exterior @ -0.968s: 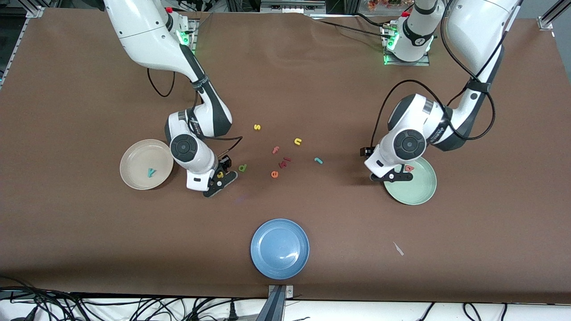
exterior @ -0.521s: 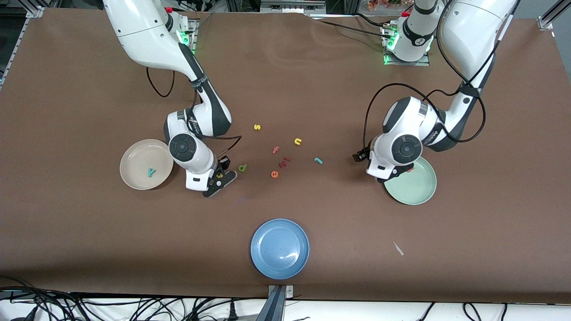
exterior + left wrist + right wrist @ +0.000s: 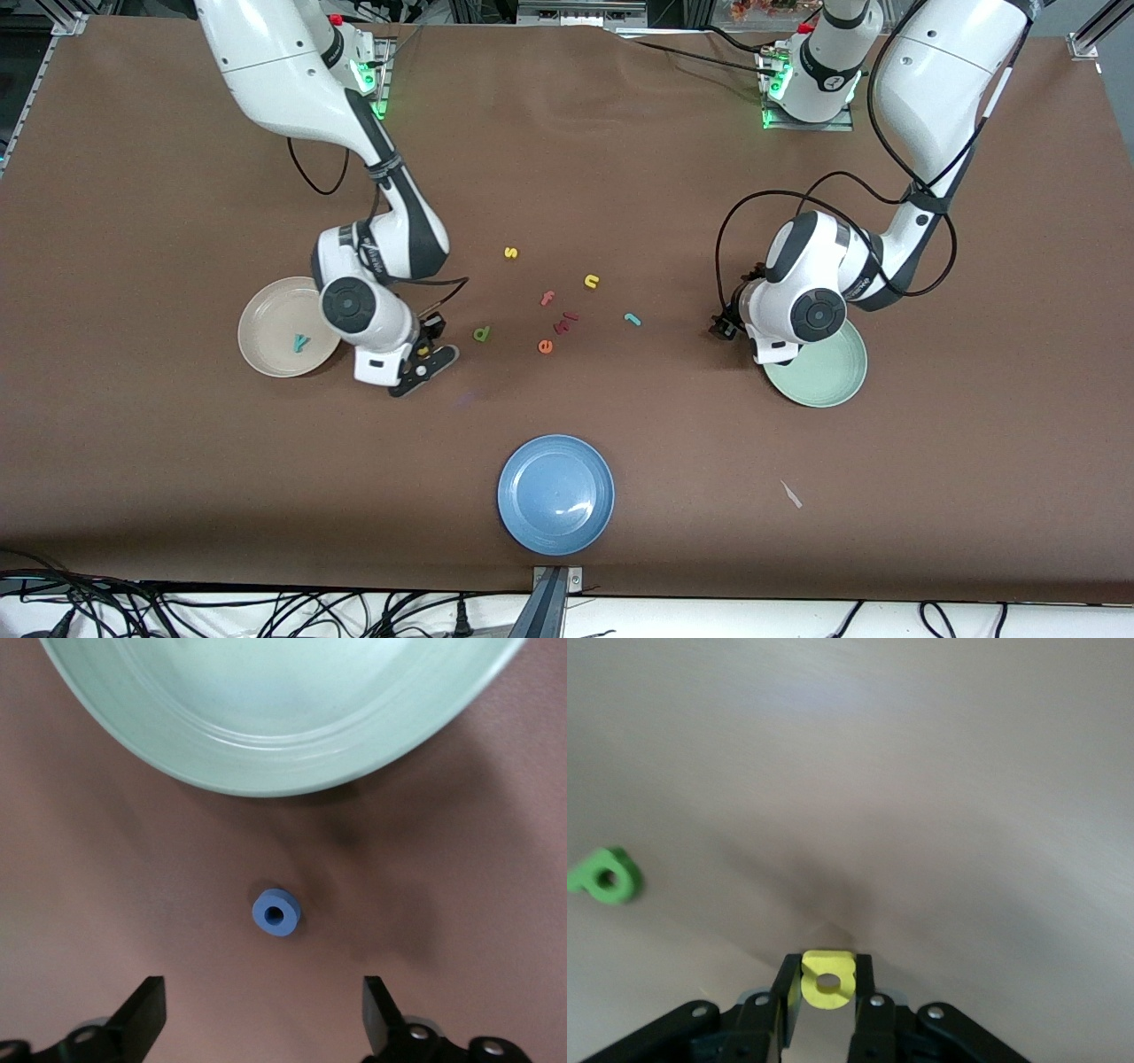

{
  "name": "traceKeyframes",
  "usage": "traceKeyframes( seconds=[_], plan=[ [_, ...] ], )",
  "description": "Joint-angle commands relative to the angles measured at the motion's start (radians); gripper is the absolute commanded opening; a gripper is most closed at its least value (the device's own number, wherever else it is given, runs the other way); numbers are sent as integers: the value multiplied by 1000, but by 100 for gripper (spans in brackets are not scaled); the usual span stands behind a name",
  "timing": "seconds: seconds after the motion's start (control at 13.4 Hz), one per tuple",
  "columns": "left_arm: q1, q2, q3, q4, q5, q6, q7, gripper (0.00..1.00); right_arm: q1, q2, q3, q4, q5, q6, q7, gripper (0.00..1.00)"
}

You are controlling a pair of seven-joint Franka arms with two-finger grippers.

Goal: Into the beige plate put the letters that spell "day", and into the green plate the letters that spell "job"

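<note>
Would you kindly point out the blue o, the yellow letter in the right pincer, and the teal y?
blue o (image 3: 275, 913): left wrist view, on its ring.
yellow letter (image 3: 827, 980): right wrist view, on its body between the fingers.
teal y (image 3: 301, 342): front view, on its fork.

Arm shells: glossy white, rounded, with dark grey joint bands.
Wrist caps: dark round discs set in white housings.
Cables: thin black loops running along each forearm.
Bases: green lights glowing, red buttons on top.
Fingers (image 3: 146, 1017): black, flat-tipped, with silver screws at the mounts.
Markings: small dark lettering on wrist links.
</note>
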Motion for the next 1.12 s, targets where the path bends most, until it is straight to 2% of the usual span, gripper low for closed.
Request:
traceKeyframes(
  seconds=[0.0,0.07,0.15,0.37,0.52,0.6,0.67,0.74,0.82,0.89,0.97,1.04],
  plan=[
    [-35,-48,-2,-139,70,177,-148,95,-105,-44,8,20,12,-124,-77,5],
    [-47,-62,-2,-205,150,283,-221,95,-128,-60,8,14,12,-149,-81,5],
    [-46,-69,-6,-222,210,298,-271,95,-137,-69,1,5,12,-160,-81,5],
    [-37,-85,-5,-232,235,296,-283,93,-138,-86,-48,-24,12,-210,-83,5],
    [29,-91,-17,-235,235,301,-270,93,-138,-84,-71,-29,12,-244,-83,6],
    [35,-92,-37,-236,237,301,-270,93,-141,-80,-82,-29,11,-250,-83,7],
    [34,-103,-42,-241,237,307,-280,89,-159,-72,-87,-29,11,-250,-84,13],
    [29,-111,-43,-239,234,309,-315,90,-170,-64,-87,-29,9,-250,-84,14],
    [31,-122,-52,-238,234,315,-355,100,-174,-63,-88,-26,9,-250,-84,17],
    [31,-129,-54,-242,234,344,-419,100,-186,-63,-88,-23,0,-249,-84,26],
    [35,-138,-55,-259,235,374,-444,100,-197,-57,-88,-17,0,-249,-84,67],
    [31,-148,-55,-284,235,397,-446,95,-200,-52,-88,-12,2,-246,-86,100]
  ],
)
